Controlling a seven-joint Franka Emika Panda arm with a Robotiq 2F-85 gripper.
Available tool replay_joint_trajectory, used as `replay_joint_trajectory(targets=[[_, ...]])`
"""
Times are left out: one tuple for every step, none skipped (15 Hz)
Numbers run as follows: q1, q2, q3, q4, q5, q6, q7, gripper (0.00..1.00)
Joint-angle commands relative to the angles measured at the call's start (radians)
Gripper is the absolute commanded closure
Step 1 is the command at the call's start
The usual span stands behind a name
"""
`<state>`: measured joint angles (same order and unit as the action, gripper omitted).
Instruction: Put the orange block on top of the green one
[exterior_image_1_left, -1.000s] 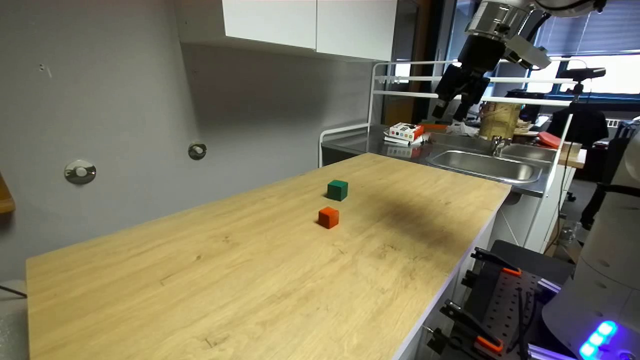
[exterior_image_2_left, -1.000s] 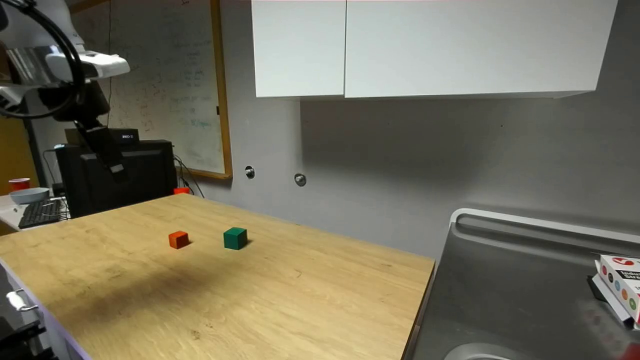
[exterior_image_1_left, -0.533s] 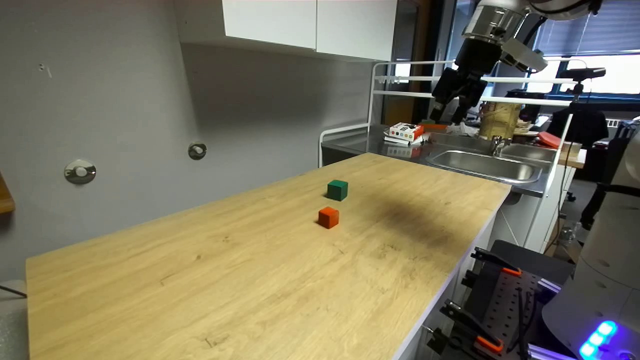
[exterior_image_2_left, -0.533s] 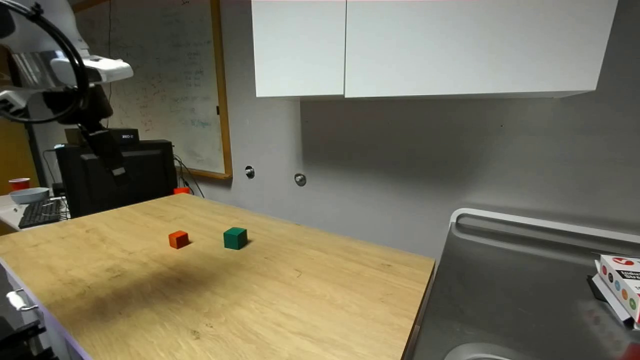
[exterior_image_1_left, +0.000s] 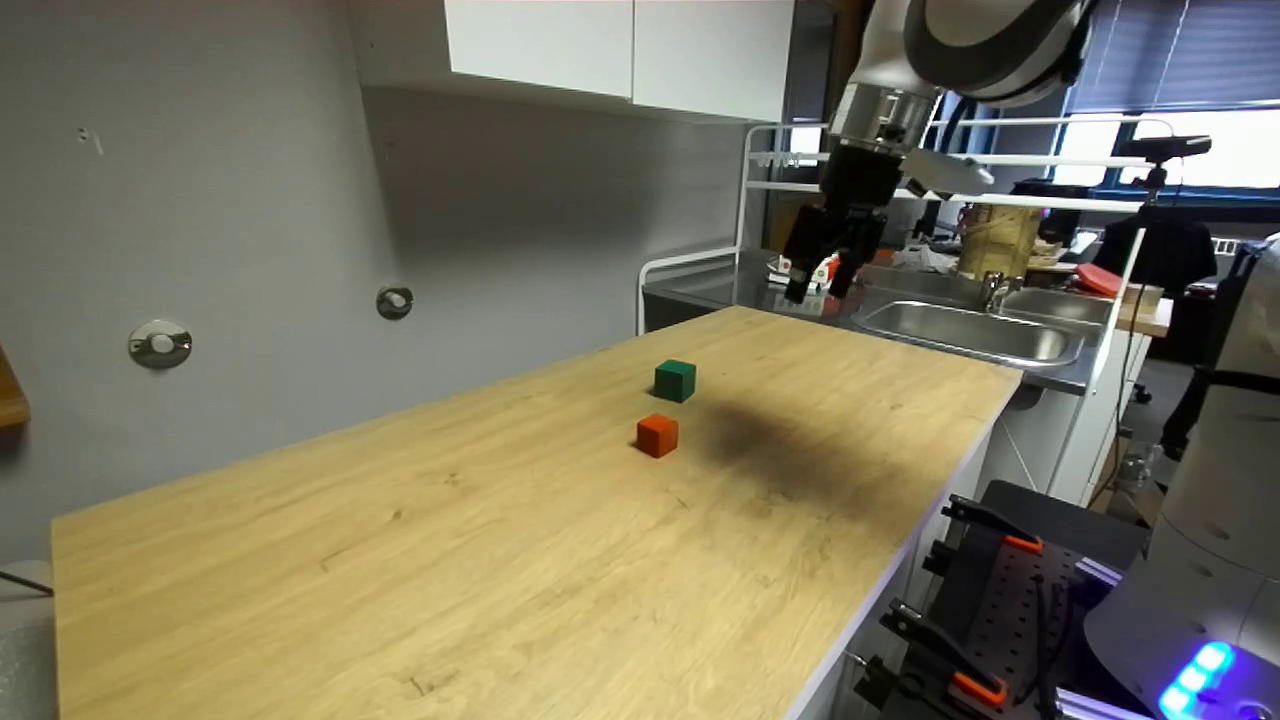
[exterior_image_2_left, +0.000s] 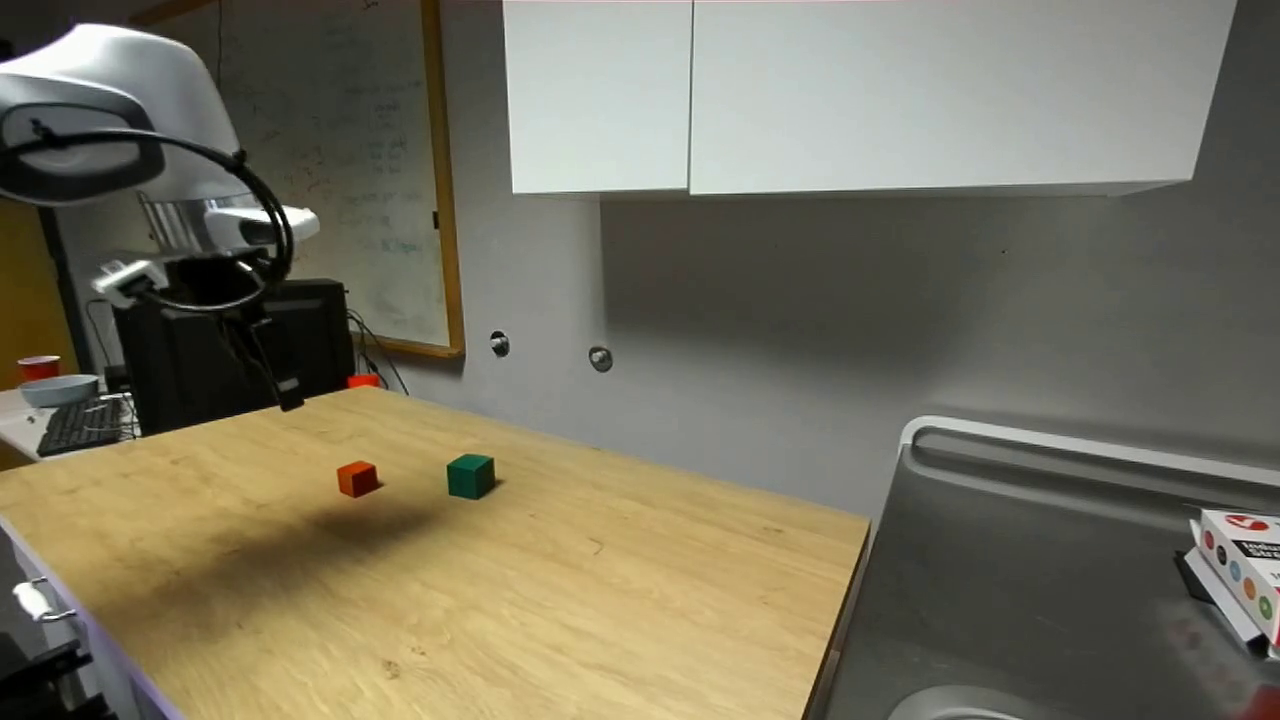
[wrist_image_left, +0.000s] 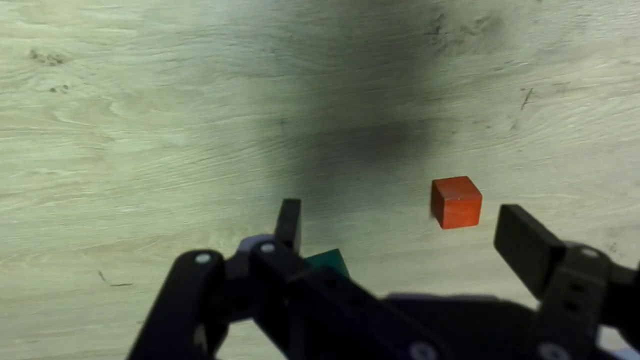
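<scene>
here, orange block (wrist_image_left: 457, 203) on table (exterior_image_2_left: 620, 600); bowl (exterior_image_2_left: 59, 392) contents unclear

In an exterior view, one block (exterior_image_2_left: 357, 480) sits left of another block (exterior_image_2_left: 470, 477) on the desk (exterior_image_2_left: 600, 600) — near, but apart.

The orange block (exterior_image_1_left: 657, 436) is plain orange-red, the green block (exterior_image_2_left: 470, 477) plain dark green; the counter (exterior_image_1_left: 450, 560) is tan with streaky grain, the cabinet doors (exterior_image_2_left: 940, 95) white.
</scene>
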<state>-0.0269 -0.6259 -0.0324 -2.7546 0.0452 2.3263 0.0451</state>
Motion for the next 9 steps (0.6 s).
replay_joint_trajectory(targets=[[0.042,0.253,0.065,0.125,0.01,0.074,0.046,0.0],[0.049,0.313,0.08,0.157,0.003,0.088,0.057,0.0],[0.055,0.373,0.095,0.192,-0.006,0.096,0.068,0.0],[0.061,0.425,0.106,0.227,-0.012,0.096,0.074,0.0],[0.066,0.484,0.118,0.27,-0.022,0.09,0.081,0.0],[0.071,0.536,0.125,0.31,-0.029,0.079,0.084,0.0],[0.078,0.586,0.128,0.35,-0.03,0.067,0.079,0.0],[0.084,0.631,0.13,0.388,-0.031,0.057,0.076,0.0],[0.09,0.679,0.129,0.428,-0.028,0.049,0.07,0.0]])
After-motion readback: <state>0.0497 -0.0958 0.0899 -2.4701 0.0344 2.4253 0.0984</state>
